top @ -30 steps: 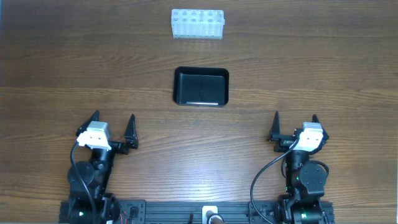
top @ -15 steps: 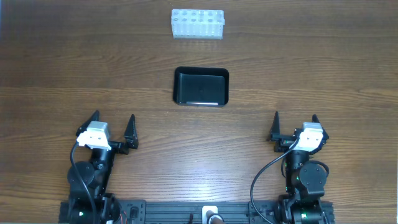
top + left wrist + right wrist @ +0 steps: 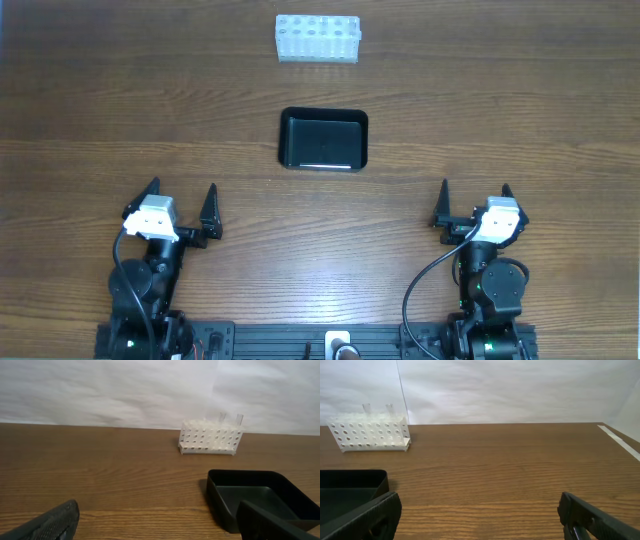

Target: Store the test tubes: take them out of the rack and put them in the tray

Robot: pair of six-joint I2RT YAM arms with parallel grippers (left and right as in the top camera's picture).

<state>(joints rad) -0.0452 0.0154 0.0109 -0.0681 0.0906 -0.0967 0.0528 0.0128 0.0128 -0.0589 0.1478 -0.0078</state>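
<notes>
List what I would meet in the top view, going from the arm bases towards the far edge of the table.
left gripper and right gripper, level with each other → black tray → white test tube rack

Rack far, tray in the middle, arms up close

The rack (image 3: 316, 39) sits far-centre on the bench (image 3: 520, 100) with test tubes (image 3: 239, 418) standing in it. The tray (image 3: 324, 139) lies nearer, apart from the rack. The left gripper (image 3: 182, 190) and right gripper (image 3: 474, 190) sit nearest, left and right of the tray.
</notes>
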